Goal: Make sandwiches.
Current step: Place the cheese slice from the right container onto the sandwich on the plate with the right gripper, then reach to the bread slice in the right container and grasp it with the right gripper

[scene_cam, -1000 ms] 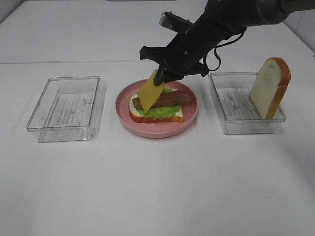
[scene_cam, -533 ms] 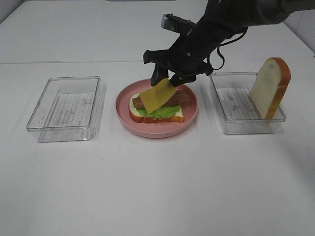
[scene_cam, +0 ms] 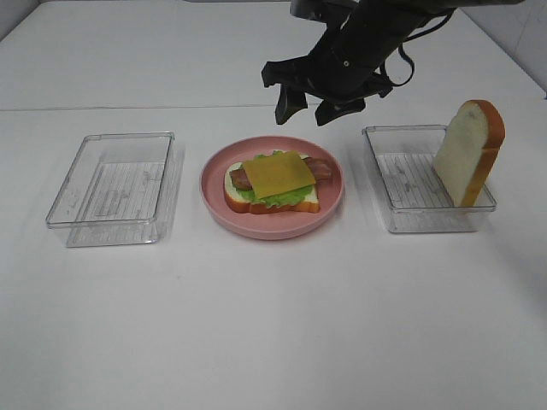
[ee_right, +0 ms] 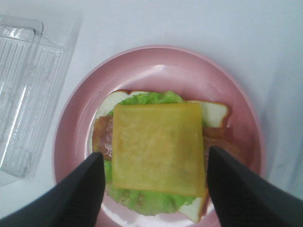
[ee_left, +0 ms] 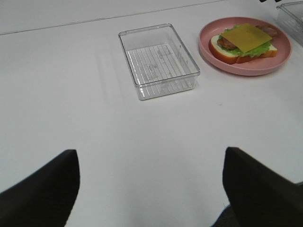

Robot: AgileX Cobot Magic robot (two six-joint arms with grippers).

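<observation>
Right gripper [scene_cam: 308, 109]: jaws spread, hanging above the sandwich stack [scene_cam: 273, 202], not touching it. Stack lies on the pink plate [scene_cam: 214, 184], cheese square [scene_cam: 278, 173] topmost. Second bread slice [scene_cam: 468, 152] leans upright in the right-hand tray [scene_cam: 410, 224]. Left gripper [ee_left: 149, 198]: spread wide over the worktop [ee_left: 94, 118].

cheese [scene_cam: 279, 172] yellow | lettuce [scene_cam: 278, 197] green | plate [scene_cam: 213, 184] pink | tray [scene_cam: 120, 193] clear, ribbed | table [scene_cam: 273, 325] white
</observation>
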